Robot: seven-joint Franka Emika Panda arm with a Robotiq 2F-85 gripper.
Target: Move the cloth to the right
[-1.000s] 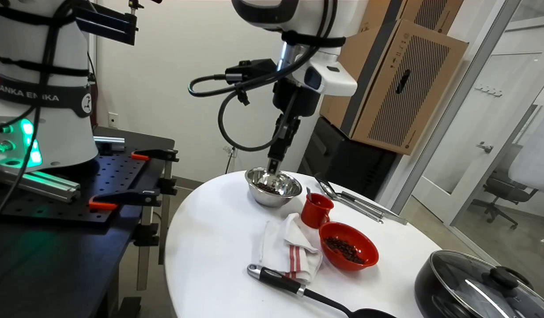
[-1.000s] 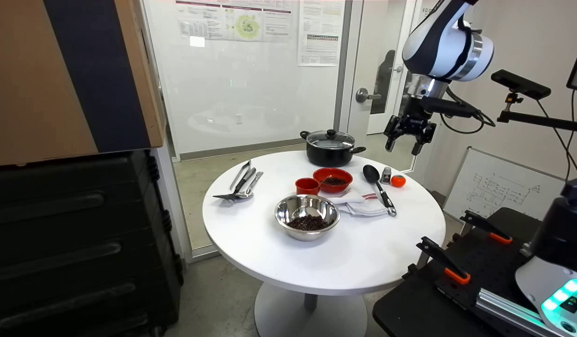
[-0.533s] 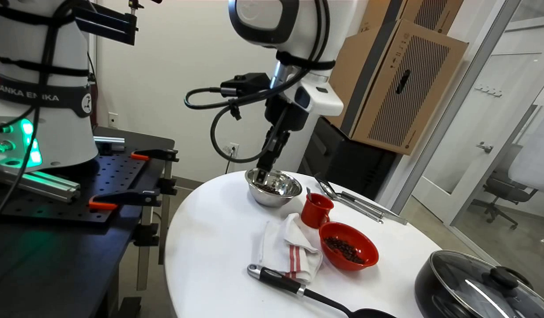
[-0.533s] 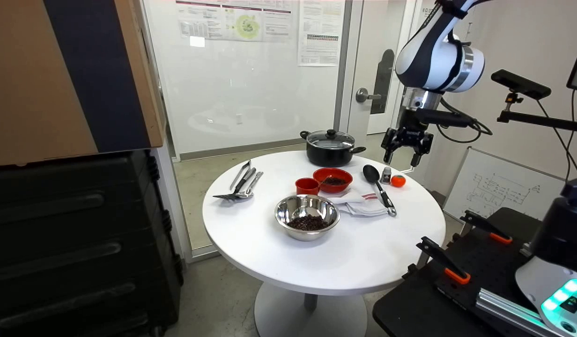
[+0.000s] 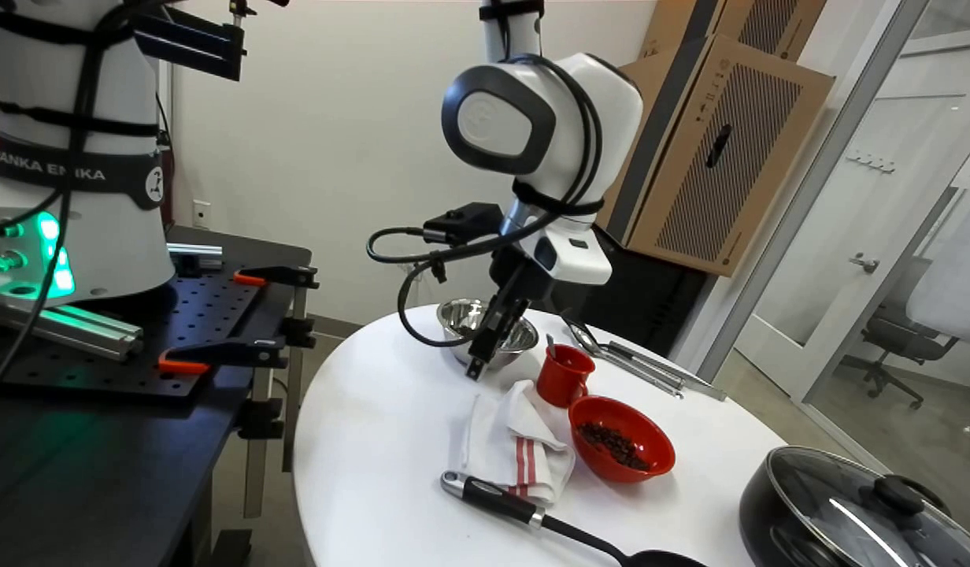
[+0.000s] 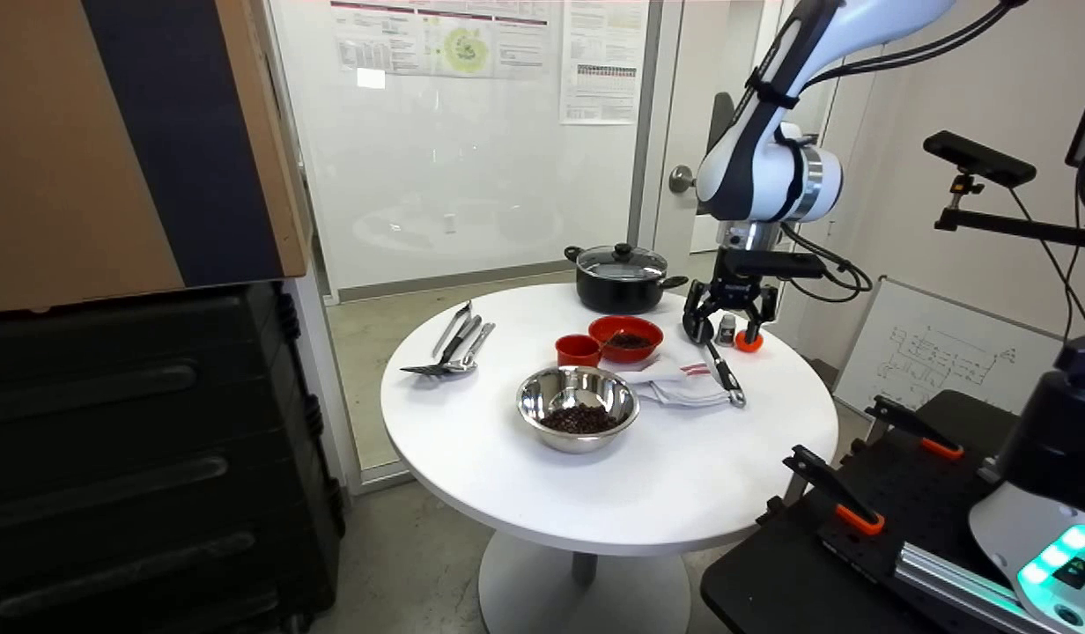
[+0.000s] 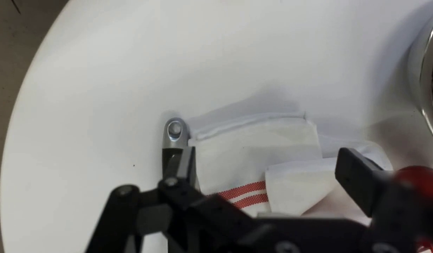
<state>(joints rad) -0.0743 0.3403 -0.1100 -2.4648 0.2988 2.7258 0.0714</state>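
I have my gripper [image 7: 267, 158] lower than half a second ago: in an exterior view its tip, then against the mouth of the steel bowl [image 5: 523, 337], now shows down by the bowl's foot, while the cloth [image 5: 516, 445] lies unmoved. The jaws stand wide apart, and both exterior views show them hanging in the air over the table [image 6: 525, 489]. From the wrist, I look down on the cloth between the fingers [image 7: 186, 163]; one overlaps the handle of the black spoon [image 5: 501, 502], the other the cloth's far end. The cloth lies loosely folded on the table, two red stripes across it, one flap turned over. The spoon runs along one edge of it. Just beside the cloth's opposite end stands the red cup [image 5: 560, 386], a metal handle [image 5: 551, 345] poking out; next to that is the red bowl [image 5: 648, 430], with dark beans [image 5: 613, 446] inside. I can't tell whether that bowl touches the cloth. The steel bowl holds dark beans too. Farther out, I see a shaker [image 6: 727, 330] and a tomato [image 6: 749, 344] near the spoon's head, the lidded pot [image 6: 619, 292] beyond the red bowl, and some utensils [image 6: 459, 340] grouped near the table's rim.
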